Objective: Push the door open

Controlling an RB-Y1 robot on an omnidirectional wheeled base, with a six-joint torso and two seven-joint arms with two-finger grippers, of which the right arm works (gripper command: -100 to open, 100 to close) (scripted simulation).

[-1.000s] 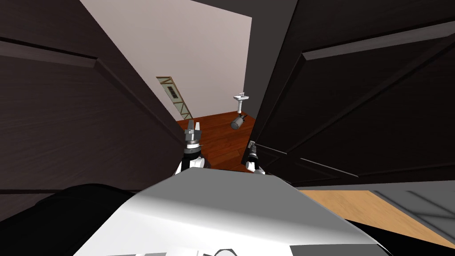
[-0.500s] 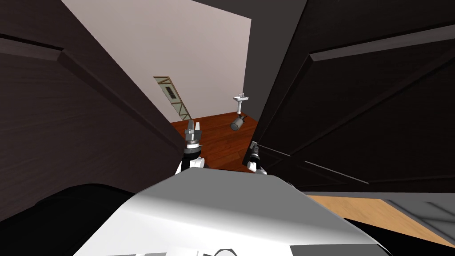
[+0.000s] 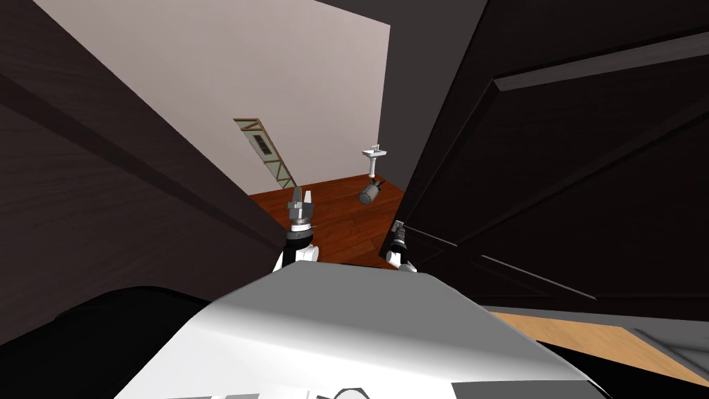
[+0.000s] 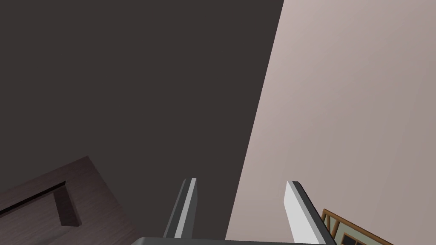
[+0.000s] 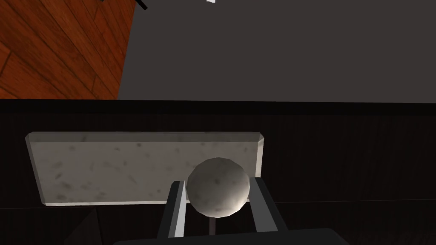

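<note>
The dark panelled door (image 3: pixel 554 180) stands ajar on my right in the head view, with a gap onto a red-brown floor (image 3: pixel 332 222). My right gripper (image 3: pixel 396 228) is at the door's free edge. In the right wrist view its fingers (image 5: pixel 176 208) press both sides of a round grey knob (image 5: pixel 218 186) mounted on a pale speckled plate (image 5: pixel 127 168) on the door (image 5: pixel 340 161). My left gripper (image 3: pixel 302 199) is raised in the gap; in the left wrist view it (image 4: pixel 242 208) stands open with nothing between its fingers.
A second dark panelled door leaf stands on my left. Beyond the gap are a pale wall (image 3: pixel 277 76), a small white pedestal sink (image 3: pixel 374 158), a grey canister-like thing (image 3: pixel 370 192) and a leaning wooden frame (image 3: pixel 266 152). Light wood floor (image 3: pixel 588 339) lies at my right.
The door has swung further away to the right and the gap has widened. The left door leaf has moved further to the left. My left gripper holds its place; the right has moved slightly right with the door.
</note>
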